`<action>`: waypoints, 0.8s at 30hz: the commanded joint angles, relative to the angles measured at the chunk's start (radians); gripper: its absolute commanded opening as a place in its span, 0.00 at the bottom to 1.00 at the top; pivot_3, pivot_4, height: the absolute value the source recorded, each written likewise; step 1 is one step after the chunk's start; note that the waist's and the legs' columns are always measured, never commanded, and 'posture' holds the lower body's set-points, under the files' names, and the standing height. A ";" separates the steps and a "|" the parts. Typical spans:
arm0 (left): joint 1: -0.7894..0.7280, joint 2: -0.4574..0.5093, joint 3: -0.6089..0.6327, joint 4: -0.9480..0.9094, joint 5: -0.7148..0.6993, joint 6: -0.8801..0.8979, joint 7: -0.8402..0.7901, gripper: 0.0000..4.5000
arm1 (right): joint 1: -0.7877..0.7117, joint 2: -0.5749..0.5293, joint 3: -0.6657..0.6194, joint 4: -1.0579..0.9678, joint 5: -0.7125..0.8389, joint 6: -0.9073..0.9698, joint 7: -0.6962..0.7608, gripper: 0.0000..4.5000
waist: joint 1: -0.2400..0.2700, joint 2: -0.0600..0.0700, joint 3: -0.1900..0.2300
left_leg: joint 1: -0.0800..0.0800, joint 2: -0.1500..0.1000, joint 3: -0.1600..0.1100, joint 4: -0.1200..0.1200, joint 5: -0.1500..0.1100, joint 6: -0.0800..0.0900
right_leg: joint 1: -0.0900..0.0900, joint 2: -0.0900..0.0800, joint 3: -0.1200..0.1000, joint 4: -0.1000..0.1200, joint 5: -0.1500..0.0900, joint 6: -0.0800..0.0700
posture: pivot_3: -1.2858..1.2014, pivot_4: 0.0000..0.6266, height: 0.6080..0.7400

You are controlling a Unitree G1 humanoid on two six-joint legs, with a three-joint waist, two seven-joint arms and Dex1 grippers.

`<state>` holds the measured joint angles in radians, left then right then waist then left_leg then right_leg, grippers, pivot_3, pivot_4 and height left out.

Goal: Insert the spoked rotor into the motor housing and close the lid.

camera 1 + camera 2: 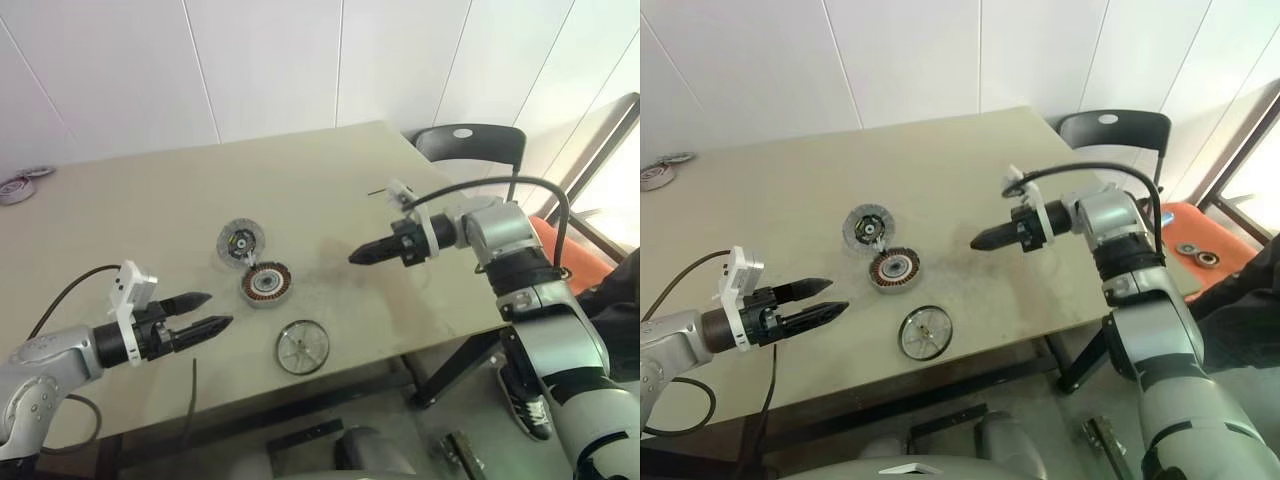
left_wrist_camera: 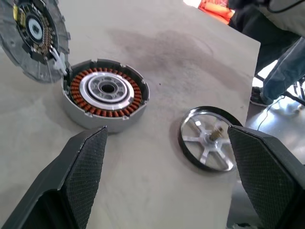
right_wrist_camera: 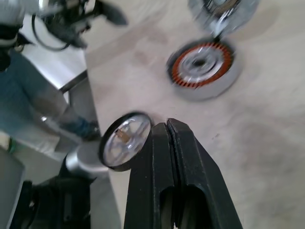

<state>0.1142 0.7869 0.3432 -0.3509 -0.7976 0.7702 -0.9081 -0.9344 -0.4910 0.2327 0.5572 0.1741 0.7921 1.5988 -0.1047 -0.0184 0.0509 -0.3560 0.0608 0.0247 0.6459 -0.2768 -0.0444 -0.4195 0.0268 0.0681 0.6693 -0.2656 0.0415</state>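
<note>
The spoked rotor (image 1: pixel 302 346) lies flat near the table's front edge, silver spokes up, dark rim around. Just behind it sits the motor housing (image 1: pixel 266 284) with its ring of copper windings and dark centre. The lid (image 1: pixel 241 241), a grey disc with a dark hub, lies against the housing's far side. My left gripper (image 1: pixel 207 312) hovers open above the table's front left, pointing toward the rotor and housing, nothing between its fingers (image 2: pixel 86 162). My right gripper (image 1: pixel 358 257) hangs shut and empty above the table to the right of the housing, pointing left.
The beige table (image 1: pixel 150 200) has its front edge just past the rotor. A black chair (image 1: pixel 470 145) stands behind the right corner, with an orange seat (image 1: pixel 575 262) beside it. Small round parts (image 1: pixel 20 185) lie at the far left edge. A cable (image 1: pixel 192 400) hangs below the front edge.
</note>
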 commanded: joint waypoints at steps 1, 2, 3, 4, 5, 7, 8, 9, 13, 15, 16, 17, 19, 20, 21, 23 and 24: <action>-0.034 0.015 -0.016 0.006 0.015 -0.020 -0.014 0.96 | 0.019 -0.001 0.014 -0.065 0.016 -0.004 -0.035 0.00 | 0.001 0.000 0.000 | 0.000 0.000 0.000 0.000 0.000 0.000 | 0.000 0.000 0.000 0.000 0.000 0.000 | 0.52 0.00 1.00; -0.038 0.016 -0.022 0.003 0.018 -0.020 -0.017 0.96 | 0.028 0.001 0.020 -0.065 0.008 -0.023 -0.050 0.00 | 0.001 0.000 0.000 | -0.001 0.000 0.001 0.001 0.000 0.000 | 0.000 0.000 0.000 0.000 0.000 0.000 | 0.52 0.00 1.00; -0.038 0.020 -0.029 -0.005 0.023 -0.022 -0.021 0.96 | 0.036 0.001 0.027 -0.067 0.001 -0.045 -0.062 0.00 | 0.002 0.000 0.000 | -0.001 0.000 0.001 0.001 0.000 0.000 | -0.001 -0.001 0.001 0.000 0.000 0.000 | 0.52 0.00 1.00; -0.032 0.026 -0.039 -0.019 0.031 -0.026 -0.028 0.96 | 0.043 0.000 0.034 -0.068 -0.004 -0.065 -0.071 0.00 | 0.002 0.000 0.000 | -0.001 -0.001 0.001 0.001 0.000 0.000 | -0.001 -0.001 0.001 0.000 0.000 0.000 | 0.52 0.00 1.00; -0.026 0.028 -0.046 -0.033 0.032 -0.024 -0.032 0.96 | 0.048 0.000 0.038 -0.066 -0.006 -0.079 -0.077 0.00 | 0.003 0.000 0.000 | -0.001 -0.001 0.001 0.001 0.000 0.000 | -0.001 -0.001 0.001 -0.001 0.000 0.000 | 0.52 0.00 1.00; -0.014 0.028 -0.055 -0.057 0.009 -0.006 -0.039 0.96 | 0.059 -0.004 0.052 -0.054 -0.019 -0.114 -0.090 0.00 | 0.004 0.000 0.000 | -0.002 -0.001 0.001 0.001 0.000 0.000 | -0.001 -0.001 0.001 -0.001 0.000 0.000 | 0.52 0.00 1.00; -0.002 0.026 -0.061 -0.071 -0.003 0.006 -0.042 0.96 | 0.068 -0.007 0.060 -0.049 -0.028 -0.134 -0.096 0.00 | 0.004 0.000 0.000 | -0.002 -0.001 0.001 0.001 0.000 0.000 | -0.001 -0.001 0.001 -0.001 0.000 0.000 | 0.52 0.00 1.00; 0.012 0.026 -0.066 -0.082 -0.011 0.012 -0.047 0.96 | 0.075 -0.010 0.068 -0.047 -0.032 -0.145 -0.098 0.00 | 0.004 0.000 0.000 | -0.002 -0.001 0.001 0.001 0.000 0.000 | -0.001 -0.001 0.001 -0.001 0.000 0.000 | 0.52 0.00 1.00; 0.069 0.020 -0.091 -0.109 0.002 0.003 -0.055 0.96 | 0.127 -0.039 0.095 -0.091 -0.023 -0.121 -0.061 0.00 | 0.006 0.000 0.000 | -0.002 -0.001 0.001 0.000 0.000 0.000 | -0.001 -0.001 0.001 -0.001 0.000 0.000 | 0.52 0.00 1.00; 0.049 0.021 -0.080 -0.077 0.006 -0.009 -0.052 0.96 | 0.152 -0.055 0.113 -0.100 -0.028 -0.121 -0.050 0.00 | 0.010 0.000 0.000 | -0.001 -0.001 0.001 0.001 0.000 0.000 | -0.001 -0.001 0.001 -0.001 -0.001 -0.002 | 0.52 0.00 1.00; 0.039 0.023 -0.076 -0.062 0.008 -0.012 -0.053 0.96 | 0.159 -0.059 0.120 -0.099 -0.029 -0.121 -0.049 0.00 | 0.010 0.000 0.000 | -0.001 -0.001 0.001 0.001 0.000 0.000 | -0.001 -0.001 0.001 -0.001 -0.001 -0.002 | 0.52 0.00 1.00; 0.033 0.025 -0.075 -0.052 0.009 -0.014 -0.054 0.96 | 0.163 -0.061 0.124 -0.099 -0.029 -0.120 -0.049 0.00 | 0.009 0.000 0.000 | -0.001 -0.001 0.001 0.001 0.000 0.000 | 0.000 -0.001 0.001 -0.001 -0.001 -0.002 | 0.52 0.00 1.00; 0.028 0.029 -0.076 -0.044 0.011 -0.016 -0.059 0.96 | 0.166 -0.064 0.131 -0.100 -0.025 -0.111 -0.045 0.00 | 0.006 0.000 0.000 | 0.000 -0.001 0.001 0.002 0.000 0.000 | 0.000 -0.001 0.001 -0.001 -0.001 -0.002 | 0.52 0.00 1.00; 0.025 0.030 -0.078 -0.038 0.013 -0.018 -0.061 0.96 | 0.168 -0.064 0.136 -0.100 -0.024 -0.106 -0.043 0.00 | 0.003 0.000 0.000 | 0.000 -0.001 0.001 0.002 0.000 0.000 | 0.000 -0.001 0.001 0.000 -0.001 -0.002 | 0.52 0.00 1.00; 0.021 0.030 -0.079 -0.033 0.015 -0.019 -0.063 0.96 | 0.170 -0.064 0.142 -0.100 -0.024 -0.102 -0.041 0.00 | 0.003 0.000 0.000 | 0.000 -0.001 0.001 0.002 0.000 0.000 | 0.000 -0.001 0.001 -0.001 -0.001 -0.002 | 0.52 0.00 1.00; 0.014 0.027 -0.082 -0.024 0.020 -0.022 -0.064 0.96 | 0.171 -0.061 0.151 -0.093 -0.024 -0.088 -0.044 0.00 | 0.004 -0.001 0.000 | 0.000 -0.001 0.001 0.002 0.000 0.000 | 0.000 -0.001 0.001 -0.001 -0.001 -0.002 | 0.52 0.00 1.00; 0.012 0.026 -0.084 -0.022 0.021 -0.023 -0.065 0.96 | 0.170 -0.059 0.153 -0.088 -0.021 -0.071 -0.044 0.00 | 0.005 -0.001 0.000 | -0.001 -0.001 0.001 0.001 0.000 0.000 | 0.000 -0.001 0.001 -0.001 -0.001 -0.002 | 0.52 0.00 1.00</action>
<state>0.1426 0.8036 0.2479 -0.3686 -0.7792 0.7663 -0.9623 -0.7542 -0.5462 0.3875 0.4937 0.1403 0.6997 1.5426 -0.0995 -0.0189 0.0508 -0.3569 0.0597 0.0259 0.6469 -0.2768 -0.0444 -0.4198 0.0260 0.0692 0.6686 -0.2669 0.0393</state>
